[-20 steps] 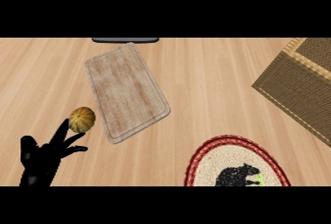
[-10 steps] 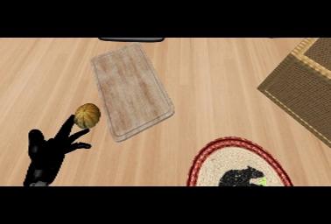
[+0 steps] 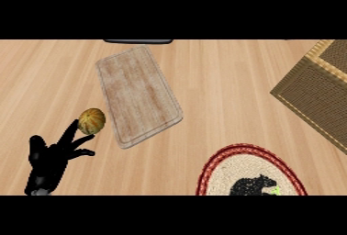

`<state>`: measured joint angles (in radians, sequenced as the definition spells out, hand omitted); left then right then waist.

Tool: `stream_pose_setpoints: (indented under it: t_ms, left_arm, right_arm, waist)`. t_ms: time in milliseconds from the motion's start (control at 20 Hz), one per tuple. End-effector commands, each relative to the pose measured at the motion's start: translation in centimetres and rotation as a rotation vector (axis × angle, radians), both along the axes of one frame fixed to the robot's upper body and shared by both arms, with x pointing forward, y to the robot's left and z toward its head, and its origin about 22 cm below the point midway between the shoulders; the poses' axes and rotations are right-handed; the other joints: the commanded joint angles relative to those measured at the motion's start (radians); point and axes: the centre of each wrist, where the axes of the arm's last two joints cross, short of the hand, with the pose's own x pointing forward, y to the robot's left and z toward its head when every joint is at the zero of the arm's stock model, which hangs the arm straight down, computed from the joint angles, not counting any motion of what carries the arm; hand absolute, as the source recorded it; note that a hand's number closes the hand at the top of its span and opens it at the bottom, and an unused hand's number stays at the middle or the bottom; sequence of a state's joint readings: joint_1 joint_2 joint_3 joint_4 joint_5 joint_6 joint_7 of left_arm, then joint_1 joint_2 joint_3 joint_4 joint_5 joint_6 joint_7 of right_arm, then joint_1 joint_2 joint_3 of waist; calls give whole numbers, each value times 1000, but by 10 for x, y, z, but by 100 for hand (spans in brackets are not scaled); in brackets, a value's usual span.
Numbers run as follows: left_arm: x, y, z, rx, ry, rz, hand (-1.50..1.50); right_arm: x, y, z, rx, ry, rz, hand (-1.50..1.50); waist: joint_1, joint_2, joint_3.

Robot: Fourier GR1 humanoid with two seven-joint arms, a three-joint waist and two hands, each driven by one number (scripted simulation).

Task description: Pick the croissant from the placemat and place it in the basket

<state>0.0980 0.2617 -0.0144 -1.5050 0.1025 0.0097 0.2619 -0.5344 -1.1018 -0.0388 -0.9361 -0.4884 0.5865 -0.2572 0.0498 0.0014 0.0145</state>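
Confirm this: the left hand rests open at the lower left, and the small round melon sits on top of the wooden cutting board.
Not quite. The head view shows the melon on the bare counter beside the cutting board, off its left edge. The left hand is open at the lower left, as stated.

Left hand shows at seven o'clock, fingers straight and spread, pointing toward one o'clock. Right hand unseen.

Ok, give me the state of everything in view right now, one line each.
left hand: open, fingers spread, resting by the lower left edge
right hand: not in view
placemat: flat, partly cut off
basket: upright, far right
cutting board: flat, bare
round fruit: on the counter, beside the board
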Motion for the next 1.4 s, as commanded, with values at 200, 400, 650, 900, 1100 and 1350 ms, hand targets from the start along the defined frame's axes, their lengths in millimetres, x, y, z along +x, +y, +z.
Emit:
stream_pose_setpoints:
  t_ms: [200, 400, 650, 900, 1100, 1350]
  left_arm:
    - [-5, -22, -31, -4, 109, -4, 0]
    - [-2, -5, -17, -4, 108, -21, 0]
    - [-7, -16, -22, -14, 107, -11, 0]
    - [-11, -12, -30, -17, 107, -10, 0]
    - [-8, -18, -21, -27, 110, -14, 0]
    - [-11, -19, -28, -26, 104, -23, 0]
  right_arm:
    - [19, -1, -13, -196, -39, -191, 150]
    - [15, -12, -23, -298, -71, -90, -150]
    - [24, -21, -16, -265, -138, -126, -150]
    - [16, -39, -30, -172, -143, -147, -150]
    - [7, -55, -2, -74, -122, -206, -150]
    - [-19, -81, 5, -24, -81, -300, -150]
  waist:
    - [4, 21, -13]
    - [-3, 16, -12]
    - [3, 16, -12]
    - [0, 19, -12]
    - [1, 19, -11]
    - [0, 27, -10]
